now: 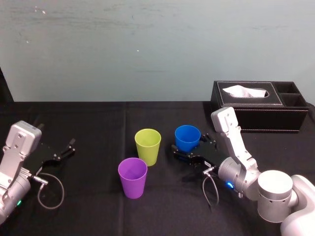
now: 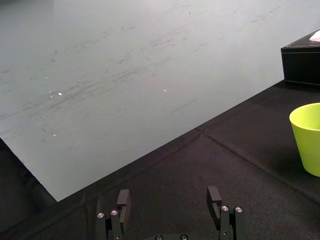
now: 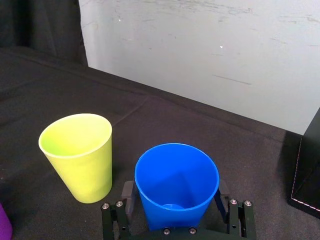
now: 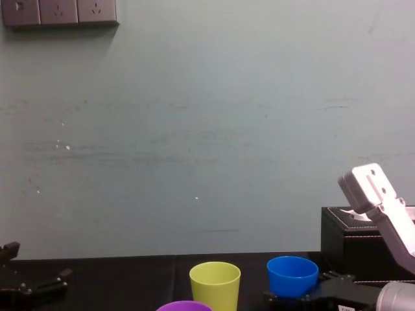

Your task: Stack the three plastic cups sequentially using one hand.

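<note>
Closing on the blue cup (image 1: 187, 138) is, as I judge it, the step in hand. The right gripper (image 3: 174, 195) sits low at that cup's near right side, its fingers (image 3: 128, 192) apart, one on each side of the lower wall and very close to it; I see no sign that they press it yet. The cup stands upright on the black table (image 1: 88, 118), just right of the yellow-green cup (image 1: 147, 146), with the purple cup (image 1: 132, 178) nearer and further left. All three stand singly, so no stacking is done.

To do this well, the grip should close gently and evenly: the wall is thin, smooth and tapered, so a hard squeeze could dent it or squirt it upward out of the jaws. A hold low on the body looks right, since it leaves the rim and base free. Next, a straight lift high enough to pass the neighbouring rim, then a centred, upright descent into the chosen cup, would avoid tipping either one. The black tissue box (image 1: 256, 110) on the far right is well apart. The left gripper (image 2: 169, 196) rests idle at the near left, fingers apart.
</note>
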Controlling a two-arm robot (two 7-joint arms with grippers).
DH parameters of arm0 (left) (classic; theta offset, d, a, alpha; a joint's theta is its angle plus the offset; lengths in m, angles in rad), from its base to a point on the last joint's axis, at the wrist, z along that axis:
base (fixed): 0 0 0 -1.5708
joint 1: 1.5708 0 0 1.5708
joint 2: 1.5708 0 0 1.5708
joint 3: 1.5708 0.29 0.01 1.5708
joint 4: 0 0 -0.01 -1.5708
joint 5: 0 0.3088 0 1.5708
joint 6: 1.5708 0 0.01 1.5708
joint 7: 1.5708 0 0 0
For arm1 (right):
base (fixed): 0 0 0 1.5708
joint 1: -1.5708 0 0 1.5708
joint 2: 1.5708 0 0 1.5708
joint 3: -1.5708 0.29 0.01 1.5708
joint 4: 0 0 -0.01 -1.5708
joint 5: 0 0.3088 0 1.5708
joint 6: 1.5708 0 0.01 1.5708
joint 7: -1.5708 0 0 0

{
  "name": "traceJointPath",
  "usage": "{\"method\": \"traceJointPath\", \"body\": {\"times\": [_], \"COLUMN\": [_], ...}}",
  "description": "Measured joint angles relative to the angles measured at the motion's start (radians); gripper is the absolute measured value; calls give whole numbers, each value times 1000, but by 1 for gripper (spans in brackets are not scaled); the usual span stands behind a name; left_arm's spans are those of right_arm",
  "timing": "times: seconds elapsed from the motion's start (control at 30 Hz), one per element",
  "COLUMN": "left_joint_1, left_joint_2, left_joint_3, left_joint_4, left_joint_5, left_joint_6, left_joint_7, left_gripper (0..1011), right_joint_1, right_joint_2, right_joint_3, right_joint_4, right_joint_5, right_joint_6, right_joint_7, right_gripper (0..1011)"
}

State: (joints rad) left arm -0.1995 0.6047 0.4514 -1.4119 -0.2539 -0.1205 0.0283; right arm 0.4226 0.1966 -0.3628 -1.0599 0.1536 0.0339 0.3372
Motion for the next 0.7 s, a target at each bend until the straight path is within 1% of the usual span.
{"method": "traceJointPath", "body": {"times": [0.2,0.27,0.4,0.43,0.5,0.57,0.7], "left_joint_1": [0,0,0,0,0,0,0], "left_joint_2": [0,0,0,0,0,0,0], "left_joint_3": [0,0,0,0,0,0,0], "left_joint_4": [0,0,0,0,0,0,0], "left_joint_5": [0,0,0,0,0,0,0], "left_joint_6": [0,0,0,0,0,0,0], "left_joint_7": [0,0,0,0,0,0,0], "left_gripper": [1000,1000,1000,1000,1000,1000,1000], "right_joint_1": [0,-1,-2,-2,-2,-2,-2], "right_joint_2": [1,1,1,2,2,2,2], "right_joint_3": [0,0,-1,-1,-1,-1,-2], "right_joint_4": [-2,-3,-4,-4,-4,-5,-5], "right_joint_5": [1,1,2,2,2,2,3], "right_joint_6": [0,0,0,0,0,0,0], "right_joint_7": [0,0,0,0,0,0,-1], "right_gripper": [1003,985,913,865,840,768,734]}}
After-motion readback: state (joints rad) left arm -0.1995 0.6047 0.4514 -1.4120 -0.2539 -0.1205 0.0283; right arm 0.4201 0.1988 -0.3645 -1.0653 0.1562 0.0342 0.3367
